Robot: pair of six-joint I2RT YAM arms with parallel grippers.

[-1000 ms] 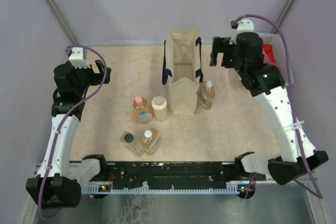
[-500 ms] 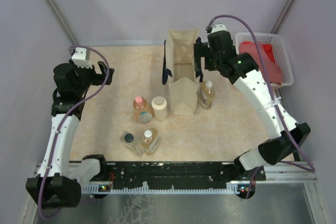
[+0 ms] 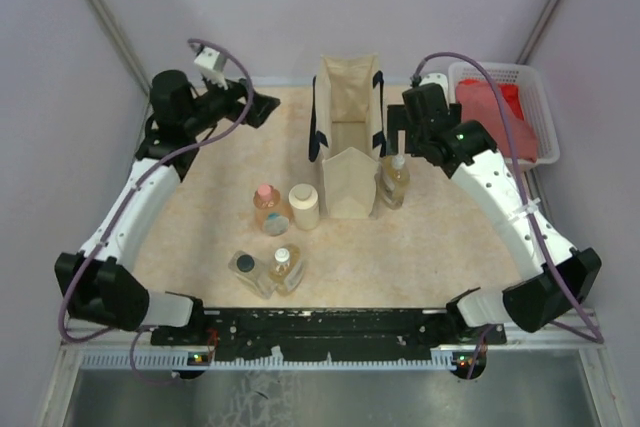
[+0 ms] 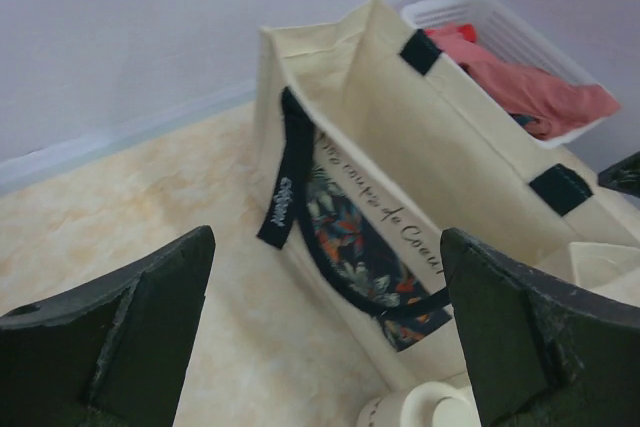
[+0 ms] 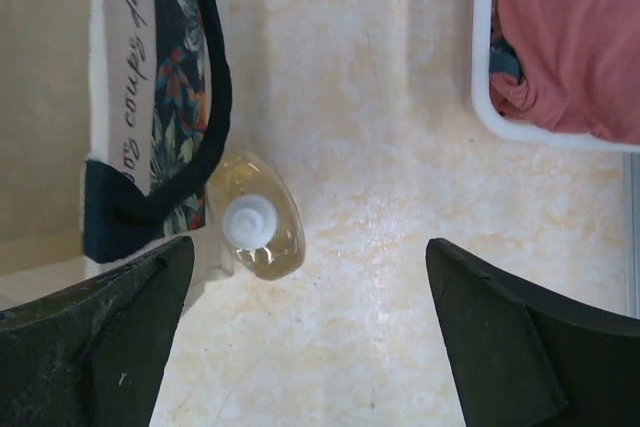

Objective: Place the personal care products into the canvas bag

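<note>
The canvas bag [image 3: 349, 187] carries cursive writing along the top of its side panel. In your left wrist view it reads "coups de Coeur", with earlier letters hidden behind the dark handle [image 4: 290, 172]. Below the writing is a dark floral print. A small tag on that handle has white lettering too small to read. In your right wrist view the same script is only partly readable, as "coups".

The bag stands upright and open-mouthed in the middle of the table [image 3: 450, 227], towards the far edge. It sits between your two arms.

Your left gripper [image 3: 262, 107] hangs near the far left corner, pointed at the bag. Its jaws are spread wide and hold nothing [image 4: 325, 237]. Your right gripper [image 3: 396, 130] is also fully spread and empty [image 5: 308, 247]. It is poised over the white-capped bottle [image 3: 395, 179], which stands against the bag's right wall. There the hanging handle loop lies close beside the bottle [image 5: 255, 227].

The other personal care products are left of the bag:
- The pink-capped bottle [image 3: 266, 202] and the cream container [image 3: 304, 205] stand side by side.
- The dark-capped bottle [image 3: 245, 269] and a second white-capped bottle [image 3: 284, 267] are nearer the front edge.

None of the products is in the bag.

The white basket [image 3: 546, 117] with the red cloth [image 3: 488, 107] fills the far right corner, just beside your right arm.
</note>
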